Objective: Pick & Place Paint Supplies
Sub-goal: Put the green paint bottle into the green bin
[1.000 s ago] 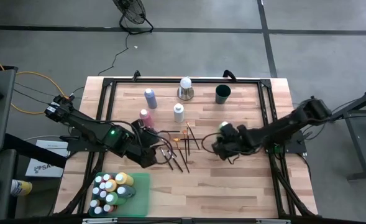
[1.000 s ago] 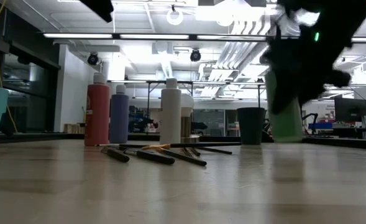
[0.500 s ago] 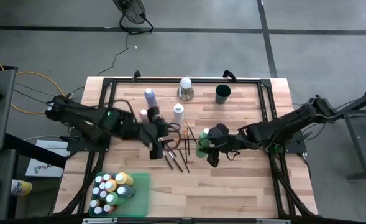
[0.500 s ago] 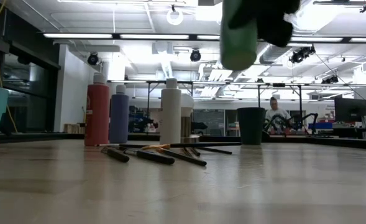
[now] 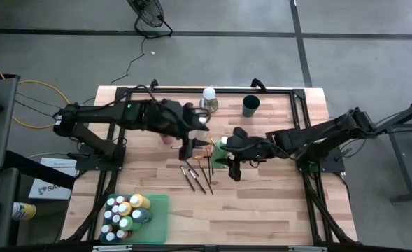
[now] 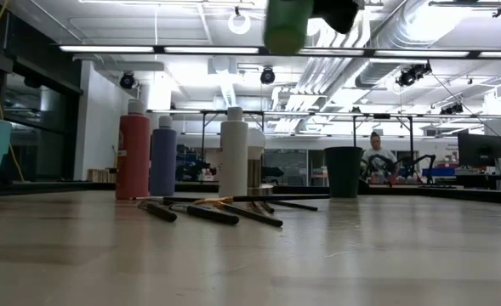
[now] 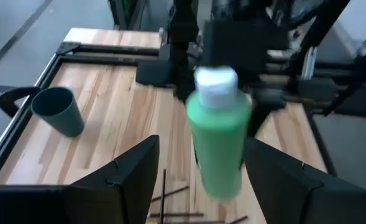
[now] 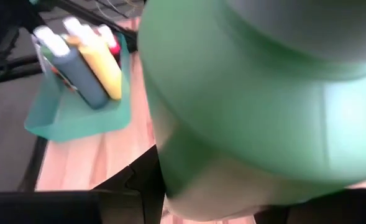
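My right gripper (image 5: pixel 228 158) is shut on a green paint bottle (image 7: pixel 219 138) with a pale cap, high above the table's middle; only the bottle's lower end (image 6: pixel 287 25) shows in the low view. My left gripper (image 5: pixel 192 144) stands open just left of the bottle and faces it, with a finger (image 7: pixel 133 171) showing on either side of it, not touching. A pink bottle (image 6: pixel 133 153), a blue-purple bottle (image 6: pixel 163 157) and a white bottle (image 6: pixel 233 153) stand upright on the table. Thin brushes (image 6: pixel 216 209) lie flat in front of them. My right gripper pinches the green bottle's body (image 8: pixel 183 149) between its two fingers, coming from the table's right side and slanting down. The bottle fills the right wrist view and hides most of the contact. It hangs roughly upright, cap up, lifted clear of the table.
A teal tray (image 5: pixel 157 210) with several small bottles sits at the near left corner. A dark green cup (image 5: pixel 250 106) and a white ball on a metal base (image 5: pixel 208 99) stand at the far edge. A black frame (image 5: pixel 300 126) borders the table.
My right gripper has lifted the green bottle from near the table to high above it and carried it toward the table's left. My left gripper has risen and swung from near the tray toward the far edge and the middle, turning level to face the bottle.
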### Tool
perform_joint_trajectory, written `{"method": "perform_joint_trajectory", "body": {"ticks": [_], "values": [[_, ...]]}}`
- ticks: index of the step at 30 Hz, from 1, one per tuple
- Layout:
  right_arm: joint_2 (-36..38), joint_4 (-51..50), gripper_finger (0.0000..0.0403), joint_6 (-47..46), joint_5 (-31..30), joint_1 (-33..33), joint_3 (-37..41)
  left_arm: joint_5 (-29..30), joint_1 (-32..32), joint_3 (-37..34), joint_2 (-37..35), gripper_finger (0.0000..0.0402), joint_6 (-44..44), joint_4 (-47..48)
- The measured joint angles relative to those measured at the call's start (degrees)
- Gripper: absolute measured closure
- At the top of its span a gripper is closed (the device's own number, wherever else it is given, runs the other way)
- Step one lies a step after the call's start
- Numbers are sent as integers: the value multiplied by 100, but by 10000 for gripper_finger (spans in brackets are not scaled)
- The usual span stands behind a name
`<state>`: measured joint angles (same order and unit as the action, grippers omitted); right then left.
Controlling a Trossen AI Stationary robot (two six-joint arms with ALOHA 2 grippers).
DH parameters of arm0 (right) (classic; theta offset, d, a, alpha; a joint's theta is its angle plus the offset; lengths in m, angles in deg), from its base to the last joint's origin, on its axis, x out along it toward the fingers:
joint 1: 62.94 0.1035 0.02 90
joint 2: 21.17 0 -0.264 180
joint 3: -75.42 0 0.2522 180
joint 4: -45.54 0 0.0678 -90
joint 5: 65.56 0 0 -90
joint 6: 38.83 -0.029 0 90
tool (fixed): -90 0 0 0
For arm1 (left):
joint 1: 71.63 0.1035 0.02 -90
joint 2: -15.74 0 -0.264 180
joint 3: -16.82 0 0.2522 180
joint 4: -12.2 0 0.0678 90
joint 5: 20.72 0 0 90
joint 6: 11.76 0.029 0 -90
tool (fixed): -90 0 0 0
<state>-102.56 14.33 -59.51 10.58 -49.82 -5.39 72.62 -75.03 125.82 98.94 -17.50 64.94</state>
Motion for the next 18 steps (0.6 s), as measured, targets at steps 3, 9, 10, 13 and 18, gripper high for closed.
{"method": "perform_joint_trajectory", "body": {"ticks": [3,9,10,13,18], "values": [[-116,38,234,301,123,-115,-178,-265,195,4,21,174,-3,-179],[-374,90,234,641,352,-376,-321,-449,356,9,85,174,19,-297],[-406,119,233,666,395,-416,-327,-450,352,8,99,174,40,-280],[-485,227,232,738,537,-535,-327,-464,341,0,118,174,57,-254],[-617,540,232,855,787,-659,-325,-492,341,-1,212,174,56,-252]]}}
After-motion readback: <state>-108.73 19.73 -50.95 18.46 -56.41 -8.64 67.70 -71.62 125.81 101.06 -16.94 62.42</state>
